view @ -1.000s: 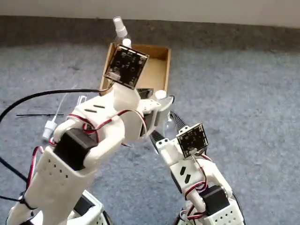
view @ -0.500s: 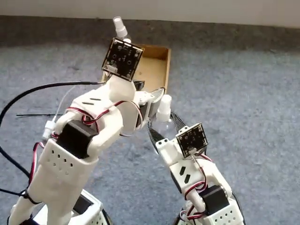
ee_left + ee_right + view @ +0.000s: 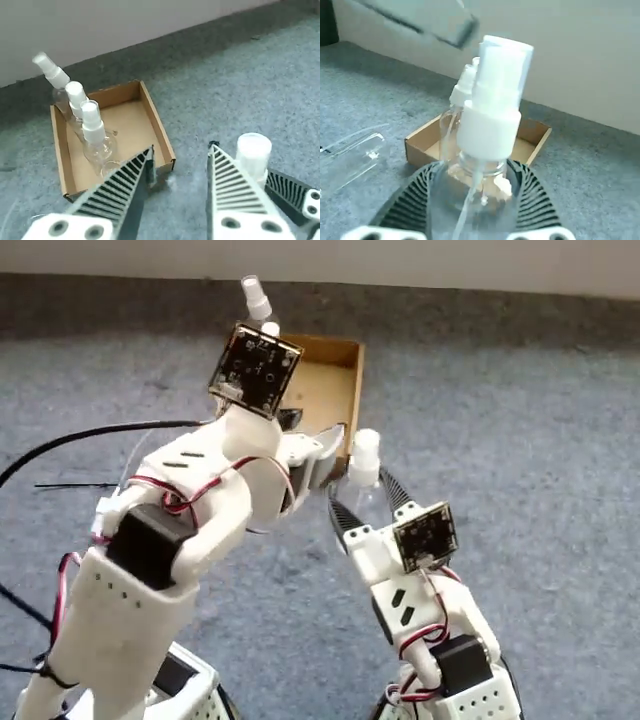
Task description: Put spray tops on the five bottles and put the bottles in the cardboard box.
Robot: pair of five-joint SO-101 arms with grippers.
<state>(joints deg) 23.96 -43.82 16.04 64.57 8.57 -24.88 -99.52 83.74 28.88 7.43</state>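
**Top is on; left arm has let go**

Over the last second your left gripper (image 3: 318, 452) has pulled back from the bottle (image 3: 362, 502) toward the left of the high view. In its own wrist view the left gripper (image 3: 181, 148) now has its jaws well apart and holds nothing. The spray top (image 3: 365, 452), hidden behind that arm a second ago, now stands in plain sight on the bottle's neck. The bottle has also shifted a little right and up in the frame.

By my reading the capping step for this bottle is done, and what remains is to carry it into the box (image 3: 335, 380).

Your right gripper (image 3: 365, 498) is clamped on the bottle's clear body, one finger on each side. The right wrist view shows the same grip low on the bottle (image 3: 490, 130).

The bottle stands about upright, long axis vertical, spray top uppermost. It sits just off the box's lower right corner in the high view. I cannot tell which way the nozzle faces.

Three bottles (image 3: 92, 127), already capped, stand at the upper left of the box (image 3: 159, 127).
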